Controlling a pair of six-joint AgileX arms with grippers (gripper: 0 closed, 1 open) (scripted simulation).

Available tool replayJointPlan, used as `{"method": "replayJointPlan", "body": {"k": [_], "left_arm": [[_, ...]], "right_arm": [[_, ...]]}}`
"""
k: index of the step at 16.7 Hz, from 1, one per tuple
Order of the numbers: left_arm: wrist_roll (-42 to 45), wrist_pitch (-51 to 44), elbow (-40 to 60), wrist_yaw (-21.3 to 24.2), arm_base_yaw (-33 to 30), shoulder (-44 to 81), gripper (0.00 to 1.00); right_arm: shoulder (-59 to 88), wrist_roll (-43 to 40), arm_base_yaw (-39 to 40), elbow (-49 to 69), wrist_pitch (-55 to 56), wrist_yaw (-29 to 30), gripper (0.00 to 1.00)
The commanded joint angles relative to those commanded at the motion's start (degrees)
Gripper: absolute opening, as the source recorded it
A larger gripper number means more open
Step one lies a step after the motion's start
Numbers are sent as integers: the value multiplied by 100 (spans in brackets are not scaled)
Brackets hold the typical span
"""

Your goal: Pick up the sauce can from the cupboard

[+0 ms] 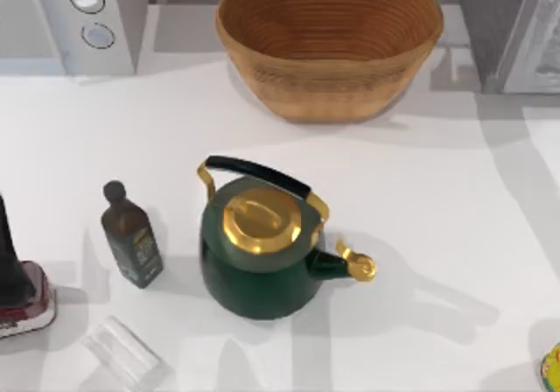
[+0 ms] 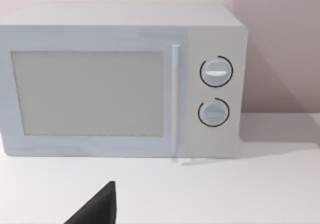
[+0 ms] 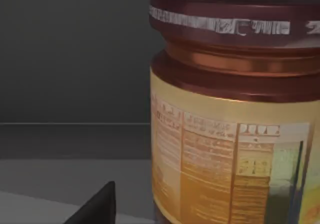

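Nearest our right wrist camera stands the sauce can (image 3: 235,114), upright, its long axis vertical, maroon lid above a tan label band, in a dim recess with a dark back wall that we take to be the cupboard. It looms so close that our right arm is plainly the nearer one, and the can lies to the right of centre in that wrist's view. We judge the coming move turns on this: the fingers must close around the can's sides at label height, square to its upright axis, then draw it out level.

A dark finger tip (image 3: 97,206) juts in low beside the can, apart from it as far as we can see. The second finger is out of frame, so we cannot tell whether the right gripper is spread or pressed together, nor whether it touches the can. The can's base and far side are cut off.

Our left arm sits idle facing the microwave (image 2: 125,79), one dark finger (image 2: 97,206) visible, its spread unknowable too.

From above, the table (image 1: 455,199) carries a kettle (image 1: 258,248), a bottle (image 1: 131,234) and a basket (image 1: 328,42).
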Motion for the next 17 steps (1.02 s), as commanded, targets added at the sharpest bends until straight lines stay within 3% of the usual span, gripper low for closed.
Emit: {"method": "replayJointPlan", "body": {"k": [17], "left_arm": [[0, 0, 0, 0, 0, 0, 100]], "right_arm": [[396, -6, -136, 235, 173, -73, 100]]}}
